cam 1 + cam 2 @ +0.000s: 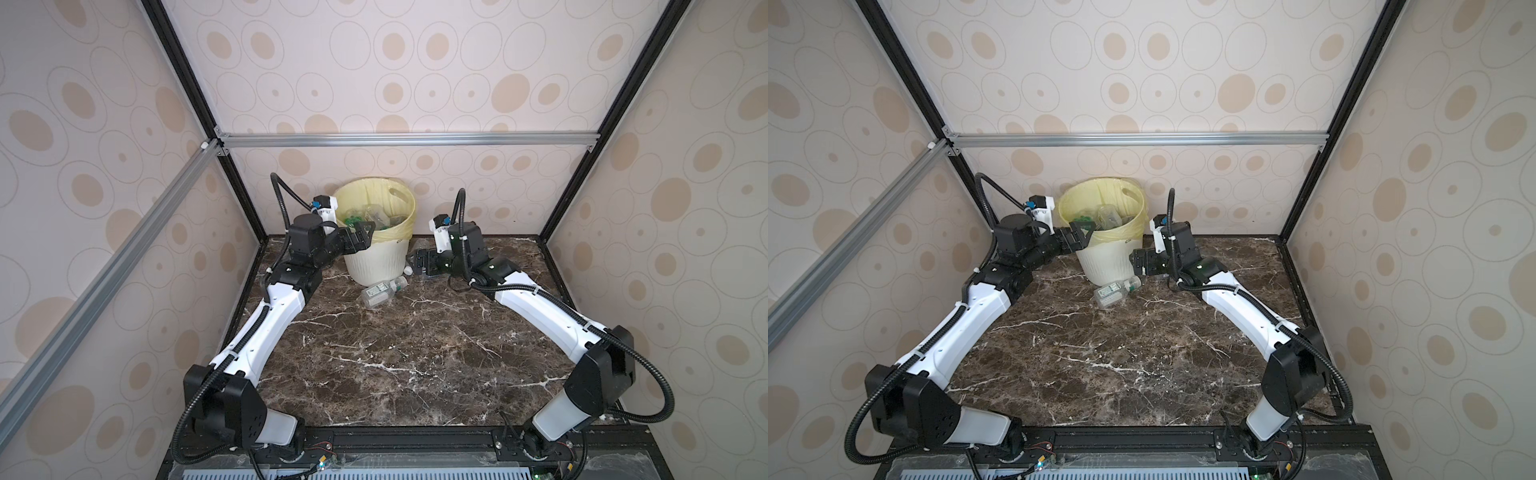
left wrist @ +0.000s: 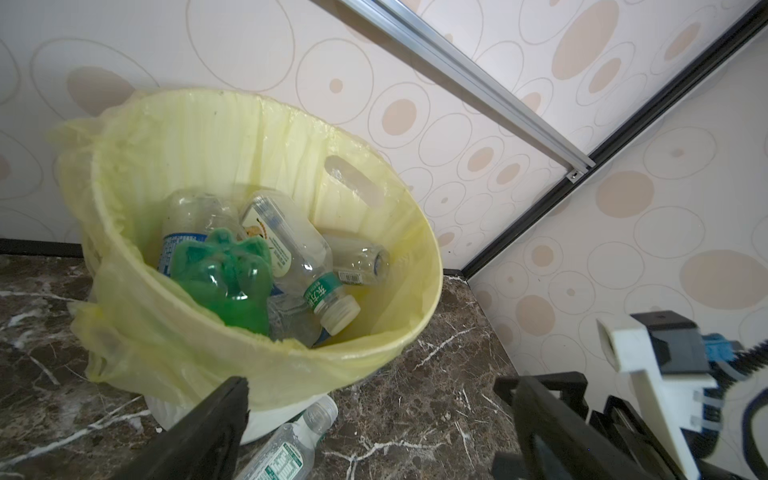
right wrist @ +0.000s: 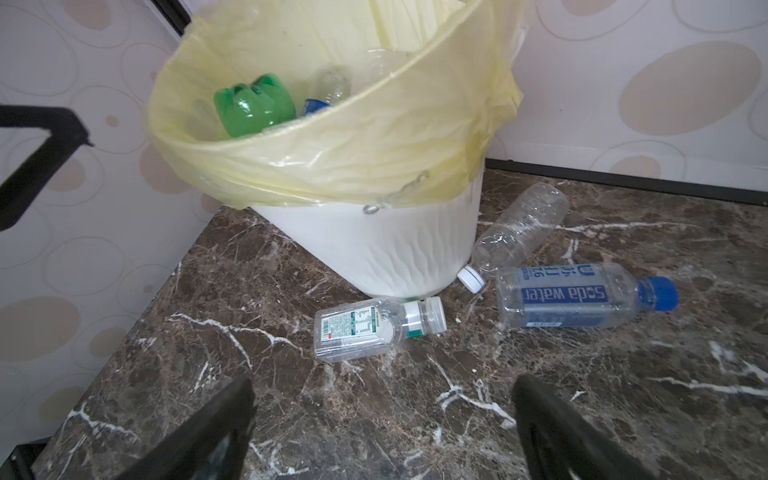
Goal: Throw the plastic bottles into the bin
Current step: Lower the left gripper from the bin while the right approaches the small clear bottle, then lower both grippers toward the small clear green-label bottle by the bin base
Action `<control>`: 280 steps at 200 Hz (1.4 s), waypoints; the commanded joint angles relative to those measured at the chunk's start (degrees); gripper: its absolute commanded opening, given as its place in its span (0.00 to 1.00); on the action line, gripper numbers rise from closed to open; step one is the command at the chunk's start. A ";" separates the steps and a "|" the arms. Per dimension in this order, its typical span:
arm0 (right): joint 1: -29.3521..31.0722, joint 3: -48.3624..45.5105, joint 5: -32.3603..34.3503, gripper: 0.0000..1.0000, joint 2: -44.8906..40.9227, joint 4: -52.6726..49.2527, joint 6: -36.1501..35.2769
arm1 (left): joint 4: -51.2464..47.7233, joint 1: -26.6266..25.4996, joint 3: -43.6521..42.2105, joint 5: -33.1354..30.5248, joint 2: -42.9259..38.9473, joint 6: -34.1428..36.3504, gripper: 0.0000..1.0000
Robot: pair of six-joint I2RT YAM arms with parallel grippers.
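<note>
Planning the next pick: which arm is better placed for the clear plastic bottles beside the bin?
Probably right. The open right gripper is low, facing the flat green-labelled clear bottle; the open left gripper is up at the cream ribbed bin's rim.

Glossy marble tabletop [image 1: 415,353], ribbed plastic bin [image 1: 374,266], thin crinkly bag [image 3: 332,166], clear plastic bottles [image 3: 357,330]

Marble table [image 1: 415,353] bears the bin [image 1: 374,262] and three plastic bottles [image 3: 365,328].
</note>
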 commanded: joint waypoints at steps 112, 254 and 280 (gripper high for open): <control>0.10 -10.78 -1.67 1.00 3.34 2.23 13.34 | 11.94 -0.48 -30.54 -0.20 -0.21 -4.68 0.99; -6.08 -20.32 -8.19 1.00 -0.95 7.68 15.61 | 20.14 -3.45 -22.10 -6.89 21.06 0.84 0.99; -7.36 -20.62 -9.25 1.00 -0.99 7.38 15.42 | 19.96 -6.42 -19.95 -6.09 23.35 1.83 0.99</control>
